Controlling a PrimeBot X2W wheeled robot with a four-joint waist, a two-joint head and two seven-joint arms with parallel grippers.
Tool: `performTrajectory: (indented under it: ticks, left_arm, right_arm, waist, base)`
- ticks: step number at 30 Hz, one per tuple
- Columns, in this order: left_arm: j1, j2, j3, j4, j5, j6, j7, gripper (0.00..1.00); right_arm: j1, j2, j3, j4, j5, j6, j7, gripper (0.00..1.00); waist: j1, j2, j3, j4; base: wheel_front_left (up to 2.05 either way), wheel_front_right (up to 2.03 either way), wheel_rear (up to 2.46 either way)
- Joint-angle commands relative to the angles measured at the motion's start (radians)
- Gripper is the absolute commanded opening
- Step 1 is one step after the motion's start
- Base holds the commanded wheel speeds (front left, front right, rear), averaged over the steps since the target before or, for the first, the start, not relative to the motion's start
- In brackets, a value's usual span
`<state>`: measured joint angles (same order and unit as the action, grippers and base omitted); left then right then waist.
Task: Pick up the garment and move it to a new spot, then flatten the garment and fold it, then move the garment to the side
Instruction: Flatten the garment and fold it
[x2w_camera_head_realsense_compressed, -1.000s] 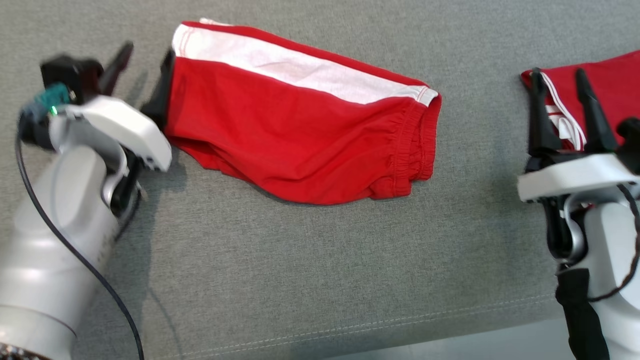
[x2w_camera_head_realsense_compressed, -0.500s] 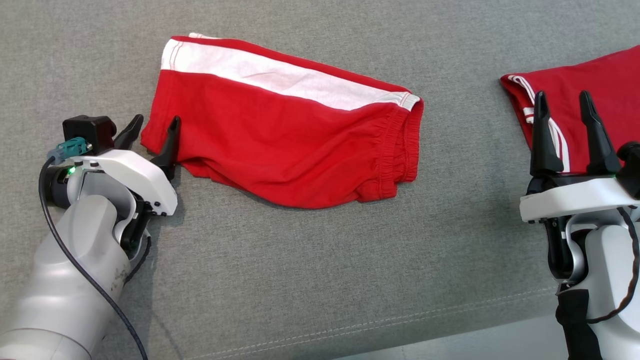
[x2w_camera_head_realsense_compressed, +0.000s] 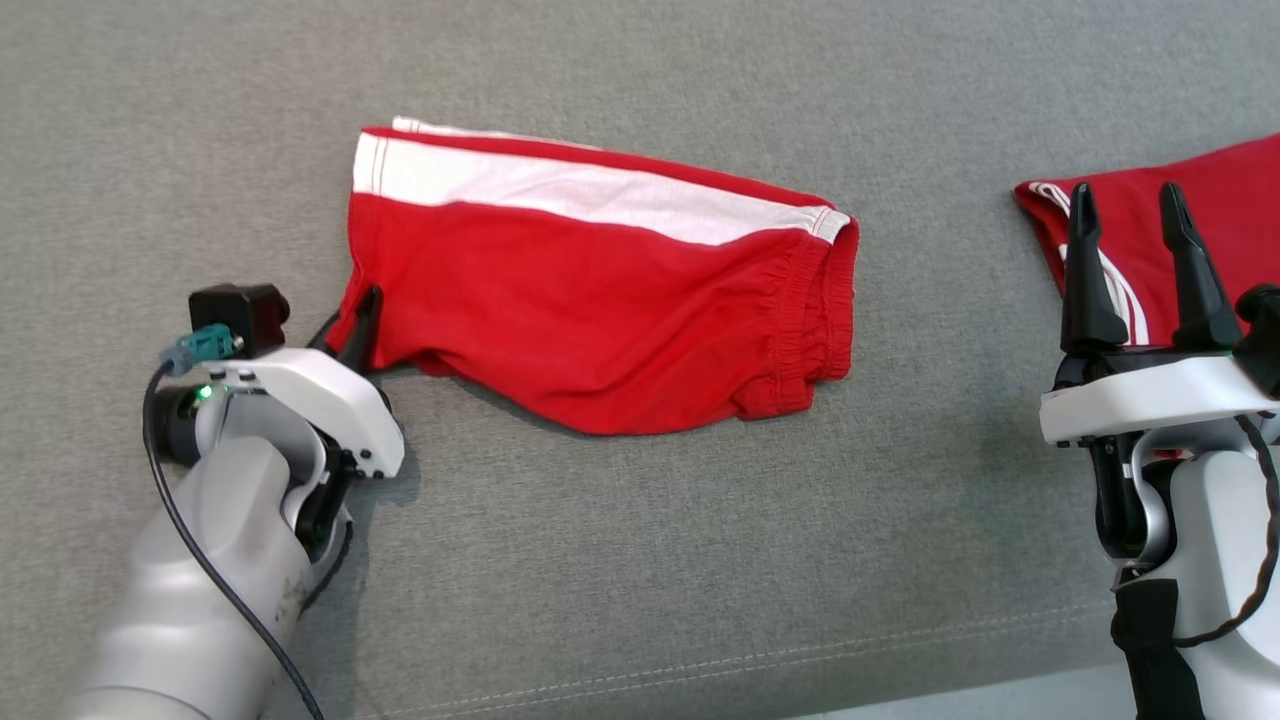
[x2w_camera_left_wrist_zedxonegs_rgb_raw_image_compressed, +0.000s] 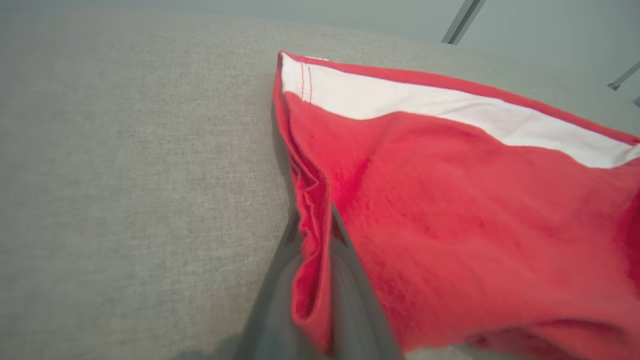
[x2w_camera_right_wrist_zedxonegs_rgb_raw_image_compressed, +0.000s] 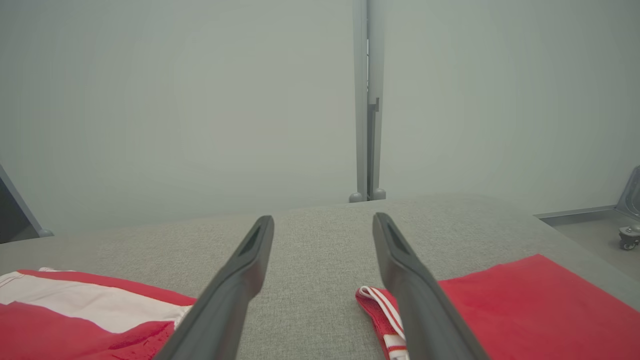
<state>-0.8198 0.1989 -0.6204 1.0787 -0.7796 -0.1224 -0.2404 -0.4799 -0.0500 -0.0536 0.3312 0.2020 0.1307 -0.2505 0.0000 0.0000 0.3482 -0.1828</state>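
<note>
On the grey counter (x2w_camera_head_realsense_compressed: 640, 560), our left hand (x2w_camera_head_realsense_compressed: 362, 318) pinches a corner of the folded red shorts (x2w_camera_head_realsense_compressed: 600, 300), maybe just one layer, so we might pull the fold open; our right hand (x2w_camera_head_realsense_compressed: 1127, 195) hangs open.

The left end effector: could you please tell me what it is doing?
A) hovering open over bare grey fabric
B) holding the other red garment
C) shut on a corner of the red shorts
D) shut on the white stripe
C: the left end effector pinches a corner fold of the red shorts.
</note>
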Motion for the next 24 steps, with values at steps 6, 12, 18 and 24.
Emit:
performTrajectory:
  ticks: [6, 12, 18, 24]
  left_arm:
    - [0.073, 0.004, 0.064, -0.051, 0.006, 0.026, -0.021, 0.00]
    - [0.185, -0.030, 0.112, -0.114, 0.033, 0.063, -0.021, 0.00]
    - [0.269, -0.061, 0.131, -0.128, 0.057, 0.077, -0.021, 0.00]
    - [0.290, -0.063, 0.164, -0.143, 0.081, 0.092, -0.021, 0.51]
  right_arm:
    - [0.025, 0.000, 0.026, 0.009, 0.001, 0.000, -0.011, 1.00]
    - [0.054, -0.007, 0.047, 0.069, 0.009, 0.000, -0.011, 1.00]
    - [0.070, -0.026, 0.072, 0.110, 0.024, 0.000, -0.011, 1.00]
    - [0.067, -0.028, 0.130, 0.146, 0.051, 0.000, -0.011, 1.00]
  waist:
    - [0.0000, 0.0000, -0.090, 0.069]
    - [0.0000, 0.0000, -0.162, 0.125]
    - [0.0000, 0.0000, -0.187, 0.169]
    - [0.0000, 0.0000, -0.180, 0.186]
  base:
    - [0.00, 0.00, 0.00]
    - [0.00, 0.00, 0.00]
    - [0.00, 0.00, 0.00]
    - [0.00, 0.00, 0.00]
